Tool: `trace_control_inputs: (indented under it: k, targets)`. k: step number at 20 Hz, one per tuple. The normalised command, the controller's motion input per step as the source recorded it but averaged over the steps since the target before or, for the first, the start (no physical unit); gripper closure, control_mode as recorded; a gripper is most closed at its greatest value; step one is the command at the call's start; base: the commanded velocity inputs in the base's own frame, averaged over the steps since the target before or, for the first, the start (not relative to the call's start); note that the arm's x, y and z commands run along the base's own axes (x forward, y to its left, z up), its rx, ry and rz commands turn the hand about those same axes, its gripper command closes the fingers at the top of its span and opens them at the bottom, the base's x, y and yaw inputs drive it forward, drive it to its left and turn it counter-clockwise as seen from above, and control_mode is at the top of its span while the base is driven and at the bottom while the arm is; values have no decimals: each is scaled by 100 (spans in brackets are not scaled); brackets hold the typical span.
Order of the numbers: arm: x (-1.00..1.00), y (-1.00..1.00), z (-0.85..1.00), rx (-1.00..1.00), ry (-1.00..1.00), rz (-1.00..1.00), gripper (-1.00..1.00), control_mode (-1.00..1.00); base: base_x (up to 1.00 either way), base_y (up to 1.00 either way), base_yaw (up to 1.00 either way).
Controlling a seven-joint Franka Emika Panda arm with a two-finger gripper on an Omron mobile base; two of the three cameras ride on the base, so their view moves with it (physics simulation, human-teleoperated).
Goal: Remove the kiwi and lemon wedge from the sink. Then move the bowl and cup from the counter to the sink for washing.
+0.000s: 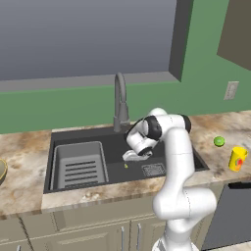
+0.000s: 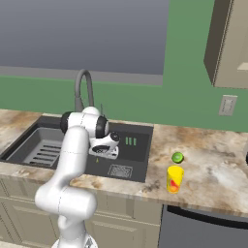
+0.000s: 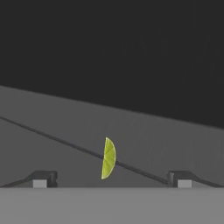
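Dark grey basin metal lies under my pincer [image 3: 112, 179], whose two tips stand wide apart at the bottom of the hand view with nothing between them but the lemon wedge [image 3: 108, 158]. That wedge, a pale yellow-green sliver standing on its edge, sits low in the centre of the hand view on the floor of the sink [image 1: 73, 135], just ahead of the gap between my tips and not touched by either.

In the left base view my hand hangs low inside the sink at the centre of the frame, and the lemon wedge shows as a tiny yellow speck just below it, left of the square drain [image 1: 153, 169]. The ribbed rack insert [image 1: 80, 165] fills the left part of the basin, and the gooseneck faucet [image 1: 120, 100] rises behind it.

The kiwi [image 2: 178, 157] rests on the marbled counter [image 2: 213, 169] at the right of the right base view, outside the sink. The yellow cup [image 2: 175, 178] with its red mark stands upright just below the kiwi in that frame, near the counter's front edge. An edge of the bowl [image 1: 2, 170] peeks in at the far left of the left base view, on the counter left of the sink.
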Motion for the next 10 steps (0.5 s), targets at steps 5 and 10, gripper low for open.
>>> trace_control_inputs:
  k: [5, 10]
  targets:
    - [11, 7, -5, 0, 0, 0, -100, -100, 0, 0, 0]
    - [8, 7, -5, 0, 1, 0, -100, -100, 0, 0, 0]
